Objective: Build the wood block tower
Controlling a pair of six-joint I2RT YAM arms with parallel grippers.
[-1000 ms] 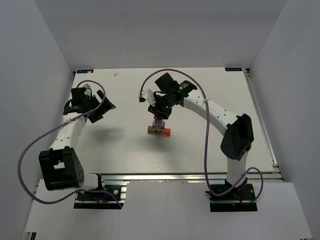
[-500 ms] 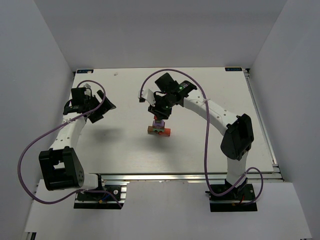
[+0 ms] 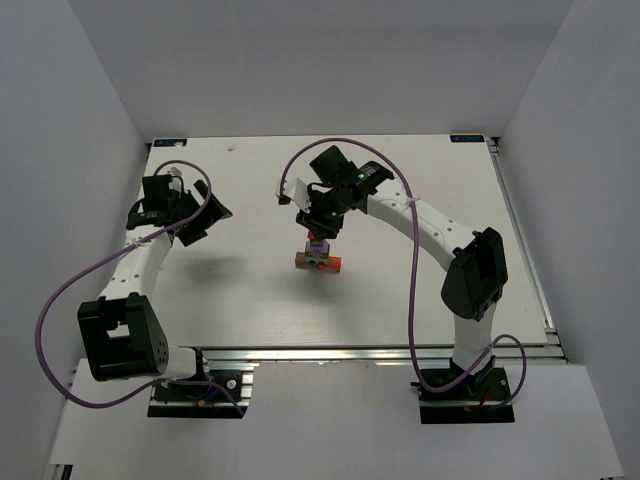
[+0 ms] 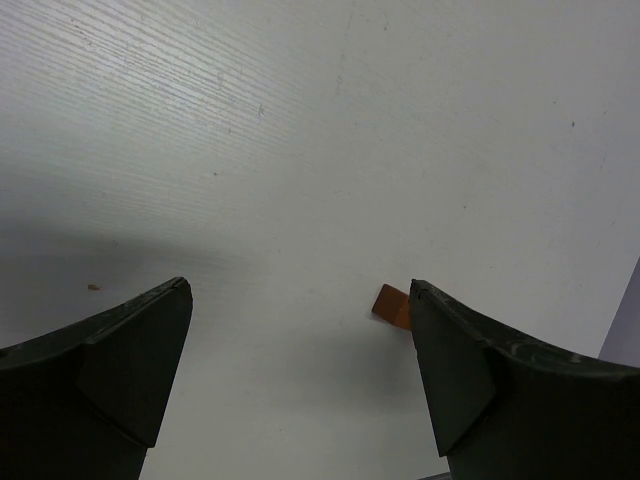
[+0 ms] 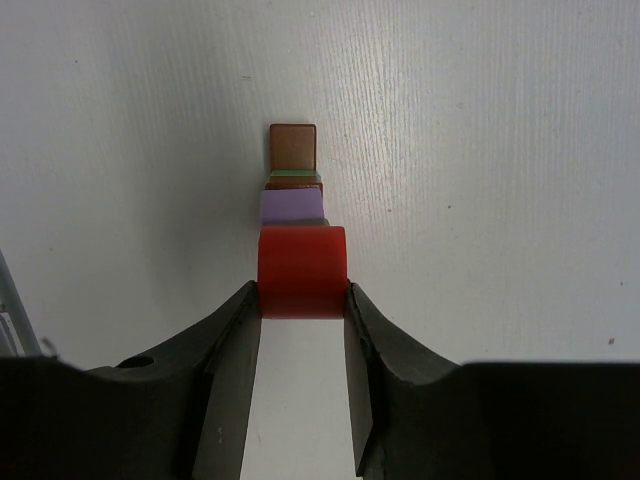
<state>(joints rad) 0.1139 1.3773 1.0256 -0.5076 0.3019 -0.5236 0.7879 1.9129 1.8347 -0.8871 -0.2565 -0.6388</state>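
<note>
From above, the top of the tower (image 3: 318,258) is hidden under the right gripper (image 3: 320,228); only a brown end, a red end and a bit of lilac can be seen there. The wrist camera gives a clearer count. One red block (image 5: 302,272) is pinched between the two fingers, and behind it come one lilac block (image 5: 290,207), a thin strip of one green block (image 5: 293,173) and one brown block (image 5: 292,148). It is not possible to tell if the red block touches the pieces below it.

The left gripper (image 4: 300,288) has its fingers spread wide and holds nothing. One small orange piece (image 4: 390,303) lies on the table (image 3: 400,290), half covered by a finger and too small to identify.

The tower stands near the middle of the table, well apart from every edge, with bare surface on all sides.
</note>
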